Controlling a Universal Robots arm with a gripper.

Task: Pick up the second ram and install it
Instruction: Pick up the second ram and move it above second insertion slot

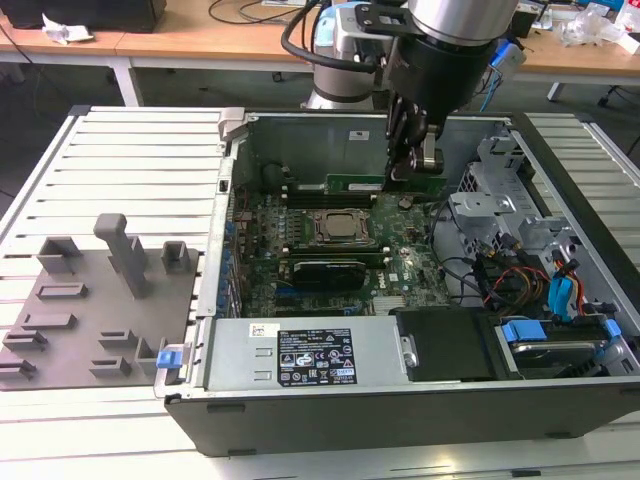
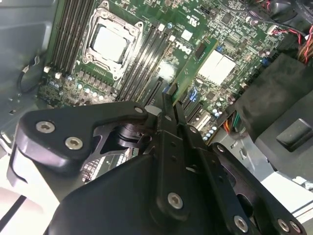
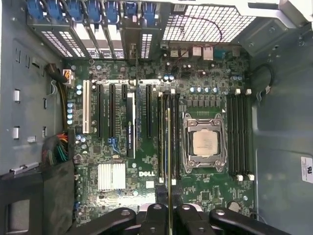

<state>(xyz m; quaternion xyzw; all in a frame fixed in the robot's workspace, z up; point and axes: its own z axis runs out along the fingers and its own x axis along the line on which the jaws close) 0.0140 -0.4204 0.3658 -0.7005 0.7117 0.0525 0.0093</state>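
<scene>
My gripper [image 1: 412, 172] is shut on the second ram [image 1: 360, 185], a long green stick held on edge inside the open computer case. It hangs just above the motherboard, beyond the processor socket [image 1: 340, 228] in the exterior view. In the first wrist view the ram [image 3: 169, 147] appears edge-on, lined up over the black memory slots [image 3: 161, 142] beside the socket [image 3: 204, 143], with my gripper [image 3: 168, 211] clamped on it. The second wrist view has the black fingers [image 2: 166, 105] pinching the green board [image 2: 195, 66] over those slots. Whether the ram touches a slot I cannot tell.
A grey tray with holder blocks [image 1: 125, 255] lies on the exterior view's left, outside the case. Inside are the power supply [image 1: 300, 355], a black cover [image 1: 445, 345], a drive cage and loose cables [image 1: 520, 270]. More slots [image 3: 239, 134] flank the socket's other side.
</scene>
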